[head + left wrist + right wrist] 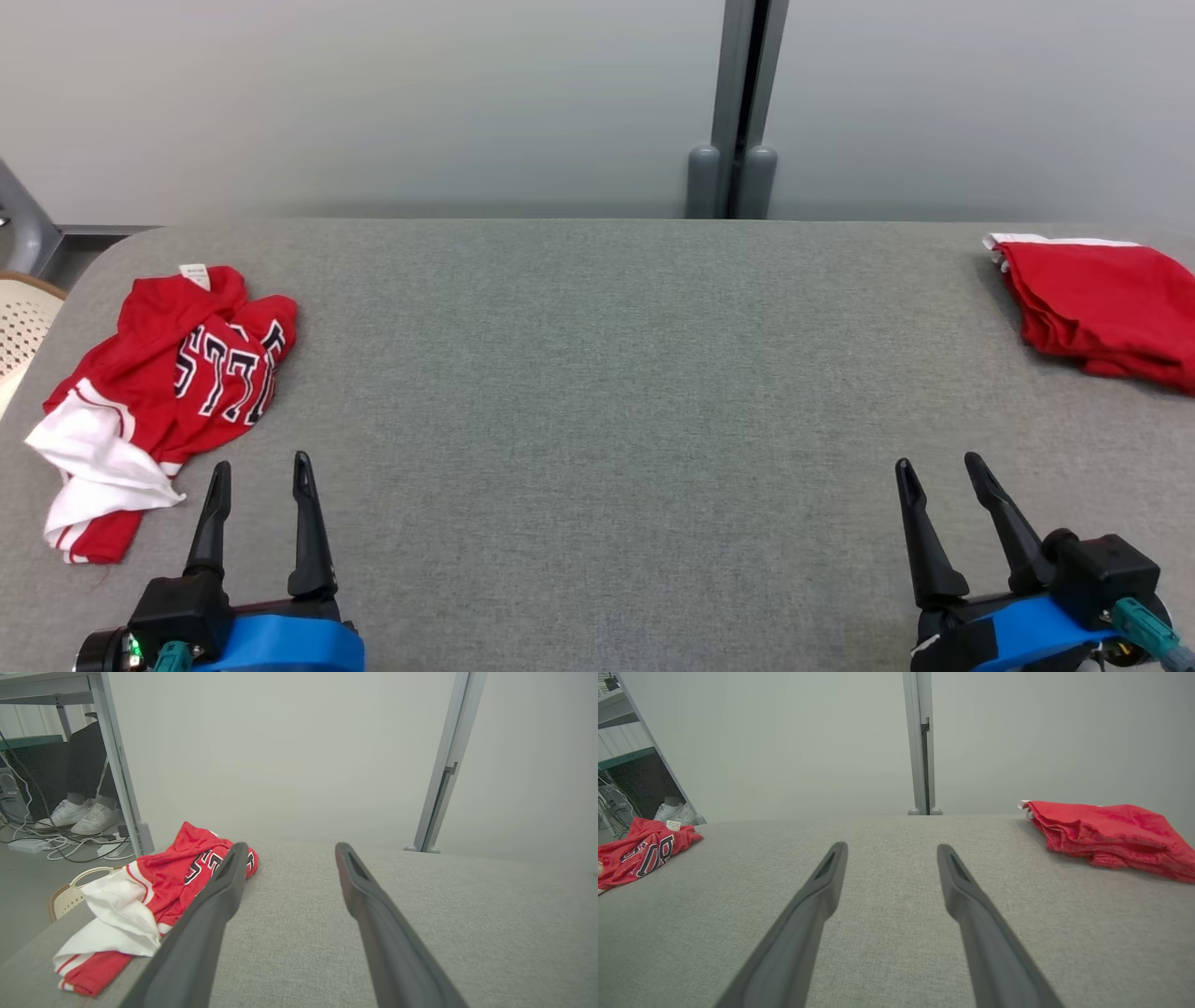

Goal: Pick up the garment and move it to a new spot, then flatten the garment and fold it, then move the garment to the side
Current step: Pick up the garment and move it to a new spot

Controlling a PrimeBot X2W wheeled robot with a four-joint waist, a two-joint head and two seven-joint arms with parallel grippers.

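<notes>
Two end effectors low over a grey desk point(597, 373), both released and empty.

Left end effector point(261, 464) at seven o'clock of the head view, dark fingers spread wide and aimed toward twelve, with bare desk between them. Right end effector point(938, 461) at five o'clock, likewise spread with nothing gripped, leaning slightly toward eleven.

Crumpled shirt point(168, 392) at nine o'clock on the desk, close to the left edge. Red, with dark white-edged lettering across the folds, a white sleeve and red-striped trim bunched at the near end, and a small white tag at the far end. Near the left end effector, at its ten o'clock, clear of both fingertips. From the left wrist, seen at eight o'clock, partly hidden behind the left-hand finger.

Folded red cloth point(1102, 313) at two o'clock, with a white strip along its far corner, cut off by the picture's right edge. Well apart from the right end effector and from the crumpled shirt.

Grey post point(742, 112) at twelve, upright behind the desk against a pale wall. Cream perforated seat or basket point(23, 317), cannot tell which, just past the desk's left corner.

White sneakers point(81, 814) and a person's dark trouser legs at ten o'clock of the left wrist view, beneath a metal table, among cables point(70, 847) on the floor.
</notes>
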